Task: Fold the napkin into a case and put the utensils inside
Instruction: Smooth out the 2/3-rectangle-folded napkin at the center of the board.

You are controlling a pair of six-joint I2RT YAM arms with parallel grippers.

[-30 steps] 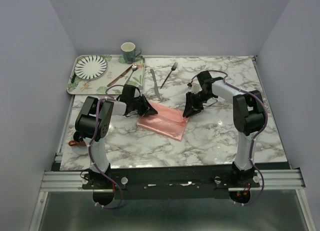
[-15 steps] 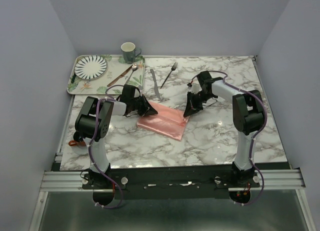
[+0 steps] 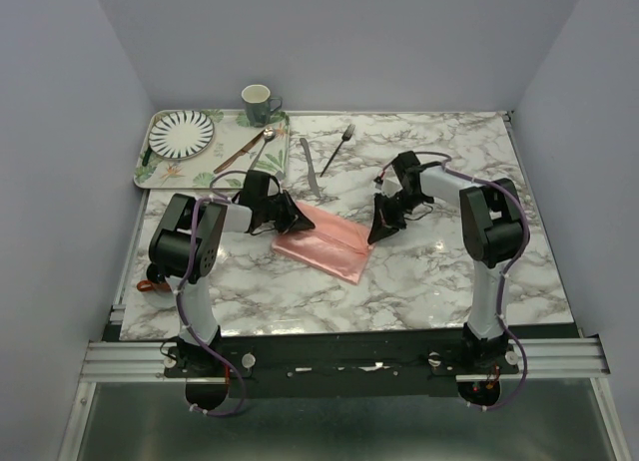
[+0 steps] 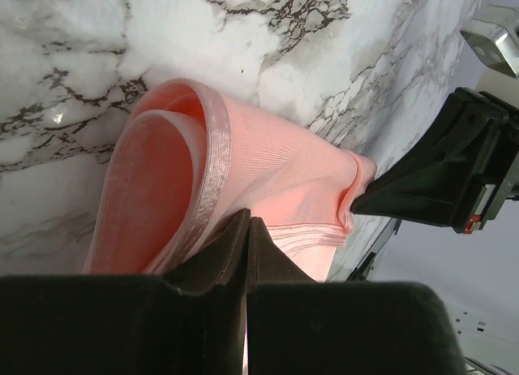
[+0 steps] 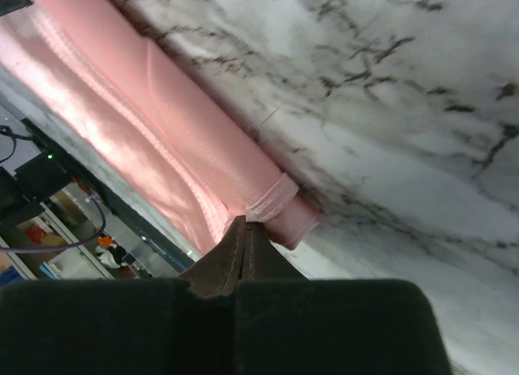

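Observation:
The salmon-pink napkin (image 3: 321, 239) lies folded into a thick band in the middle of the marble table. My left gripper (image 3: 297, 222) is shut on its far-left end, where the layers curl up in a loop (image 4: 174, 160). My right gripper (image 3: 376, 231) is shut on its right corner, pinching the hemmed edge (image 5: 272, 198). The napkin runs long across the right wrist view (image 5: 162, 123). The silver fork (image 3: 337, 149) and the silver knife (image 3: 311, 169) lie on the table behind the napkin, apart from both grippers.
A leaf-patterned tray (image 3: 160, 172) at the back left holds a striped plate (image 3: 182, 132), a green cup (image 3: 258, 104), a silver spoon (image 3: 264, 144) and a brown-handled utensil (image 3: 234, 156). Walls close the table at the back and sides.
My right gripper has moved down slightly and closed on the napkin's right corner. My left gripper has stayed put.

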